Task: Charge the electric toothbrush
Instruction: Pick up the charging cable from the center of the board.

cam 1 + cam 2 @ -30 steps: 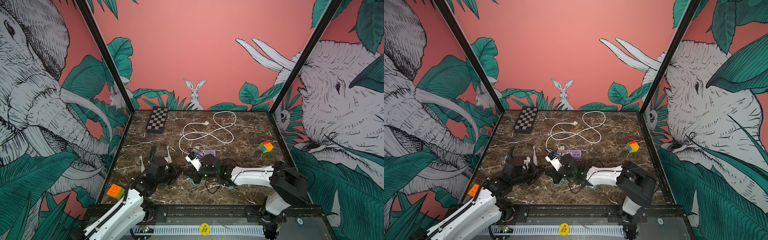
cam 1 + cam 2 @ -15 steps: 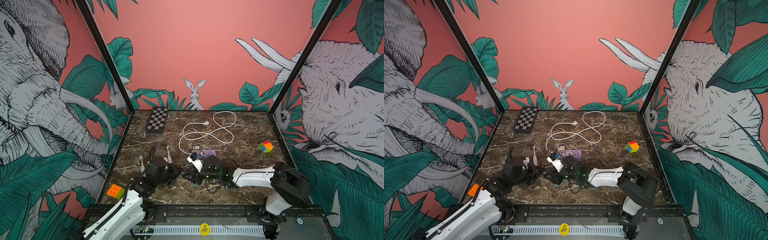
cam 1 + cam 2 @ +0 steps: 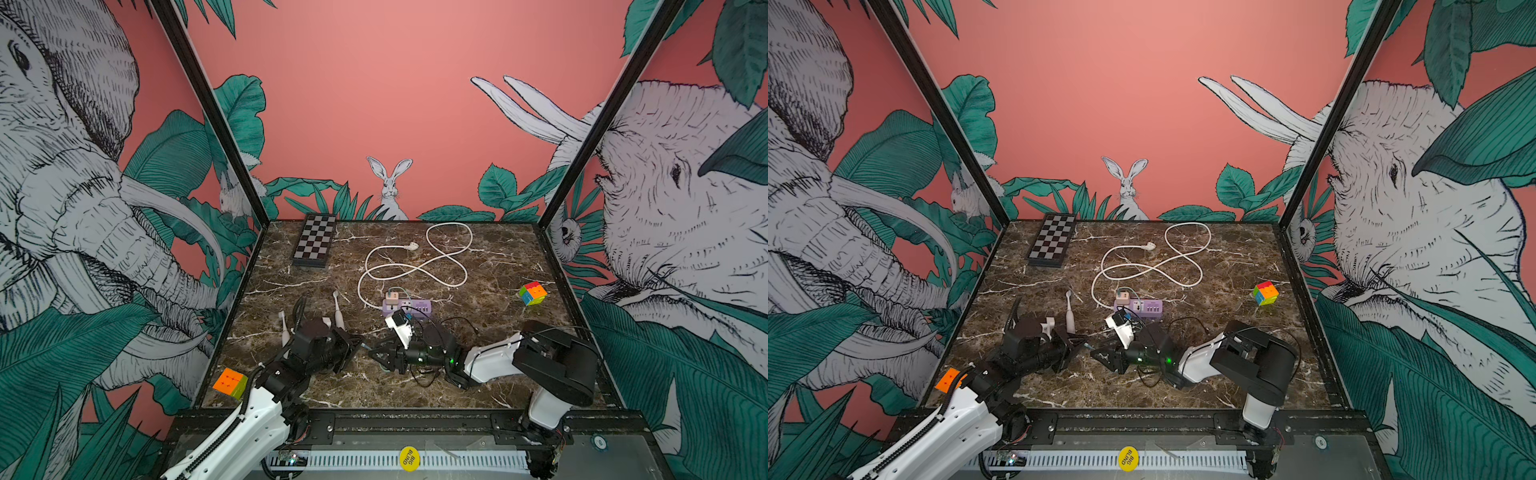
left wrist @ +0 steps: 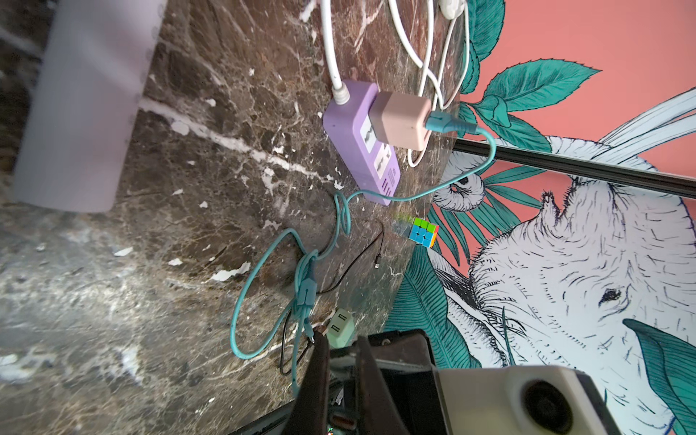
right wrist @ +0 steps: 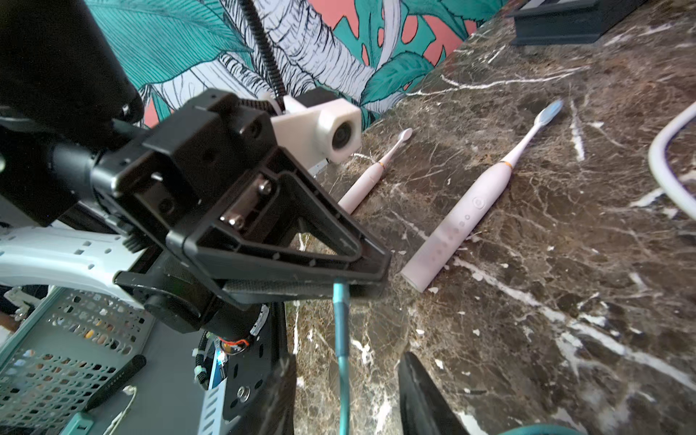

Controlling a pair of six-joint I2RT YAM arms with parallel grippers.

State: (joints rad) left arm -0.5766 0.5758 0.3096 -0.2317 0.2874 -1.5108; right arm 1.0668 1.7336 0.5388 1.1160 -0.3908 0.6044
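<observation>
Just left of the purple power strip (image 3: 409,308), you have the pink toothbrush (image 3: 338,312) lying flat on the marble table (image 3: 498,257), its head pointing away from the arms. A second toothbrush (image 3: 284,328) lies farther left of the strip. Your left gripper (image 5: 361,280), in front of the strip, is pinched tight on the tip of the teal cable (image 5: 342,339). Your right gripper (image 3: 374,355), also in front of the strip, stands partly open, the cable running between its fingers, ungripped. The cable's other end sits in a pink adapter (image 4: 401,120) plugged into the strip. A white cord (image 4: 333,56) loops behind the strip, and a colour cube (image 3: 532,293) lies well to its right.
</observation>
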